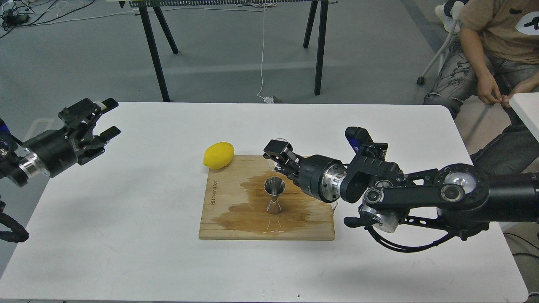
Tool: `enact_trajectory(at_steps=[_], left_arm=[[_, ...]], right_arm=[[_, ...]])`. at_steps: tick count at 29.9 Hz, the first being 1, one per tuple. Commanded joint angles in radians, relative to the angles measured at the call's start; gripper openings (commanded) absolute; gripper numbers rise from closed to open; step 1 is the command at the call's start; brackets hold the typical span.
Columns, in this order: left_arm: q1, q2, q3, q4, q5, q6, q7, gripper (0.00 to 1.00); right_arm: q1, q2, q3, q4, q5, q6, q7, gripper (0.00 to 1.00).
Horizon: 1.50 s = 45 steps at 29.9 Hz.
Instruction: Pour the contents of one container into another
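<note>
The steel jigger stands upright on the wet wooden board. My right gripper reaches in from the right and hangs well above the table, just behind and right of the jigger, shut on the tiny clear glass cup. The cup is nearly invisible; only faint glints and a rim arc show by the fingers. I cannot tell how far it is tilted. My left gripper hovers open and empty over the table's far left.
A yellow lemon lies at the board's back left corner. A dark wet stain spreads around the jigger. The white table ends near a seated person at the right. Black table legs stand behind.
</note>
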Motion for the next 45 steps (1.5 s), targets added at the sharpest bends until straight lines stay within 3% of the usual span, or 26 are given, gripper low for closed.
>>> enact_trajectory(at_steps=[1,25,45], left_arm=[[-0.001,0.000,0.000,0.002,0.000,0.000,0.000,0.94],[0.000,0.000,0.000,0.000,0.000,0.000,0.000,0.94],[0.000,0.000,0.000,0.000,0.000,0.000,0.000,0.94]], right_arm=[[0.000,-0.004,-0.023,-0.002,-0.062,0.000,0.007,0.49],[0.025,-0.007,-0.114,-0.006,-0.252,-0.002,0.054,0.49],[0.045,-0.010,-0.169,-0.008,-0.325,-0.004,0.056,0.48]])
